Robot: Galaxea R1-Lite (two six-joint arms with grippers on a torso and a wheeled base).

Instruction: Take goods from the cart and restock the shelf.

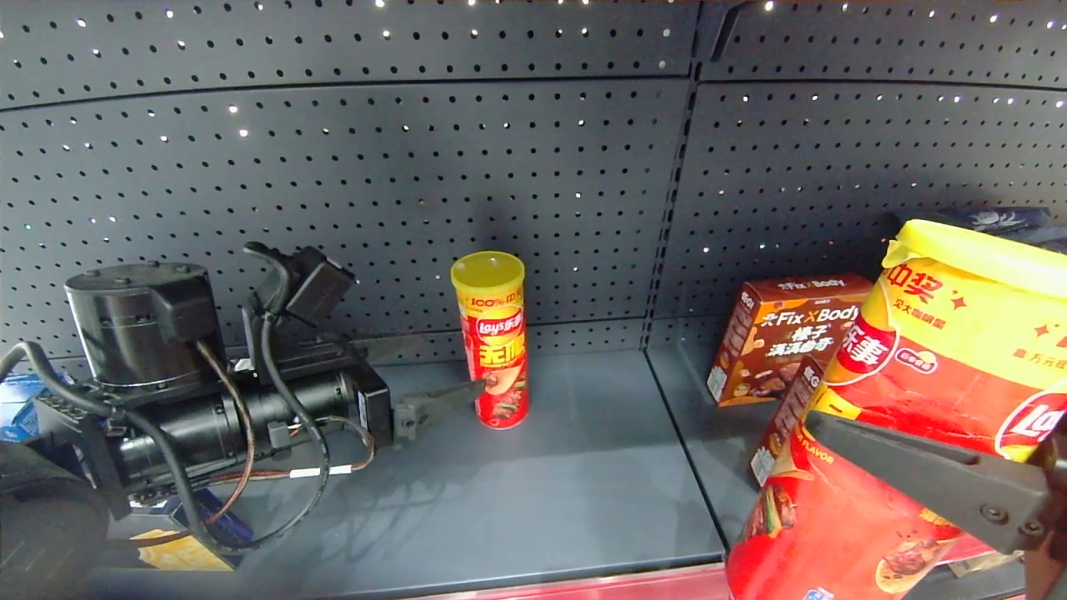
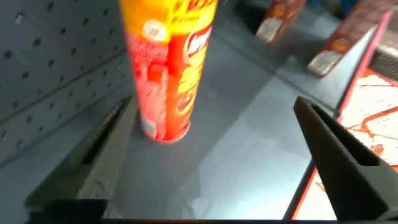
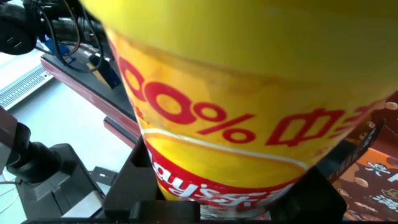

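At the lower right of the head view, a red-and-yellow chip can (image 1: 934, 392) with a yellow lid hangs tilted in front of the shelf (image 1: 583, 483), clamped between the two fingers of the right gripper (image 3: 229, 193), which press on opposite sides of its body. Just behind it stand two brown snack boxes (image 1: 783, 333), one partly hidden by the can.

Near the frame's centre a matching smaller-looking can (image 1: 492, 342) stands upright close to the pegboard back (image 1: 417, 183). The left gripper (image 2: 217, 118) lies low over the shelf with its fingers spread wide and nothing between them. One fingertip is just beside that can; contact cannot be judged.

Risks, as I judge them: the held can, set down at this lean, may topple or shove the boxes. Any sideways swing of the left arm could knock the standing can over.
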